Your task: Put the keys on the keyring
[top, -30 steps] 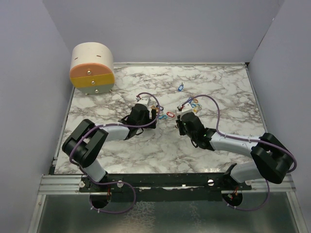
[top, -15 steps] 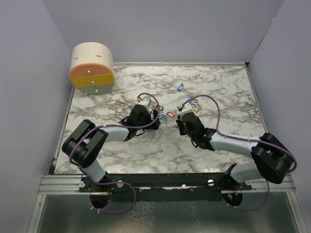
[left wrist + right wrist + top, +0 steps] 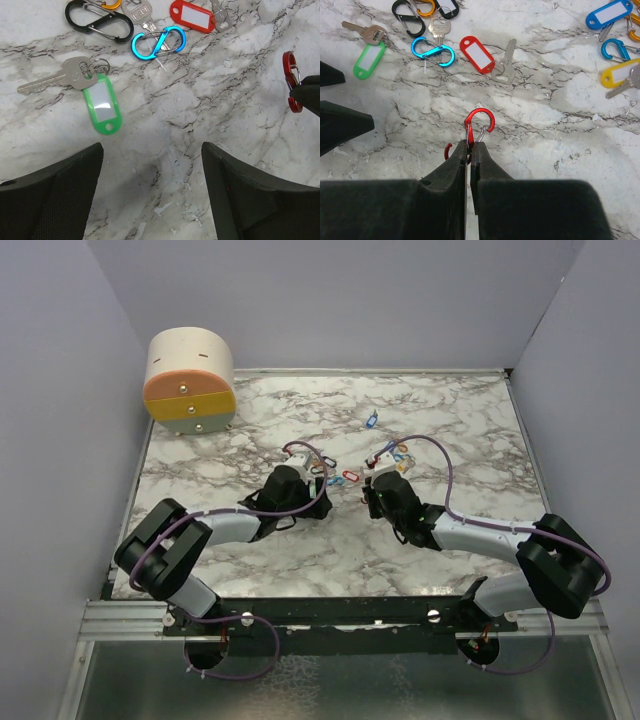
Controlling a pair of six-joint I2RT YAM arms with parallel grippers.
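My right gripper is shut on a red carabiner keyring, held just above the marble and pointing at the scattered keys. A key with a green tag lies ahead and left of my left gripper, which hovers open over bare marble with nothing between its fingers. A red-tagged key lies just beyond the red keyring. Blue-tagged and yellow-tagged keys lie far right. In the top view the left gripper and right gripper face each other mid-table.
Loose carabiners lie among the keys: a blue one, a black one and an orange one. A round cream and orange drawer unit stands at the far left corner. One small blue piece lies farther back.
My left arm has drawn back a little toward the near edge, with its gripper still open. The right arm and the red keyring have not moved.
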